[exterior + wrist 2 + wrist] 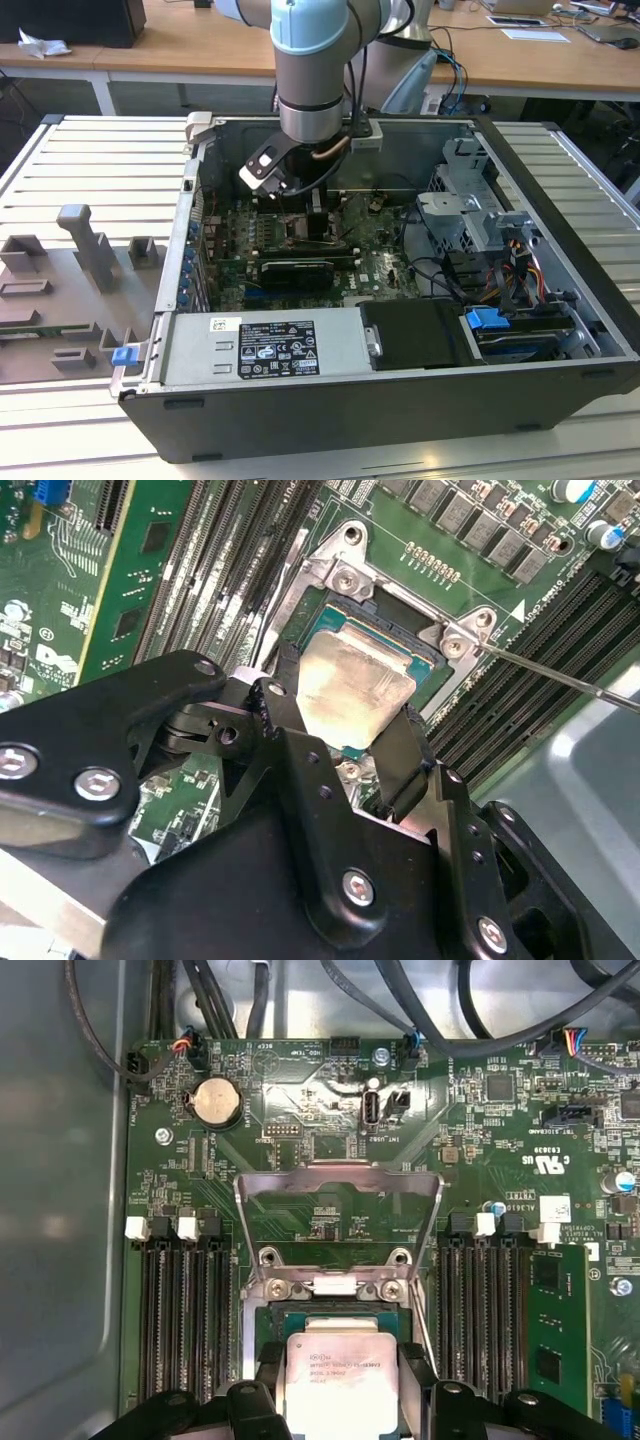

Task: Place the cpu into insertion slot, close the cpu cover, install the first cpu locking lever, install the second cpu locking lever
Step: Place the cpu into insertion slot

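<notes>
Silver-beige cpu (335, 1385) held flat (printed face up) over insertion slot (330, 1322), pincer (340, 1392) clamping its opposite edges, cpu cover (340, 1172) raised

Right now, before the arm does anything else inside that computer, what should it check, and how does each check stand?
1. Grip firm: ok. The gripper is shut on the cpu at two opposite edges.
2. Cover out of the way: ok. The cpu cover stands raised.
3. Slot free of debris: cannot tell. The cpu hides most of it.
4. Cpu lined up: ok. In the first wrist view its edges run parallel to the slot's.
5. Cpu fully seated: cannot tell.
</notes>
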You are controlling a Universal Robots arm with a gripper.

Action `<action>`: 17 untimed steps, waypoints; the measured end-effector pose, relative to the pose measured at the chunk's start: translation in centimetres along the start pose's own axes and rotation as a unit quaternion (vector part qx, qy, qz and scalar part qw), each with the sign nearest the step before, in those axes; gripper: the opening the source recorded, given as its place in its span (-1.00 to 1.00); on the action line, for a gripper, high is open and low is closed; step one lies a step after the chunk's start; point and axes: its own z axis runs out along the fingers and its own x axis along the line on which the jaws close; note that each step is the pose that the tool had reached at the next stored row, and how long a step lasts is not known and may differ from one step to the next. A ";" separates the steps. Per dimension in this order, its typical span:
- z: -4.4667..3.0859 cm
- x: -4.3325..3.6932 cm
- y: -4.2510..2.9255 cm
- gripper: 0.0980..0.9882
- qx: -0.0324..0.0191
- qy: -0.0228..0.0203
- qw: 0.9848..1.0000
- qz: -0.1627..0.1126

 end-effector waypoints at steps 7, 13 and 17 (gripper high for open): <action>0.12 0.07 -0.01 -0.01 0.000 0.000 1.000 0.000; 0.13 0.07 -0.02 0.15 0.000 0.000 1.000 0.000; -0.48 0.07 0.03 0.15 0.000 0.000 1.000 0.000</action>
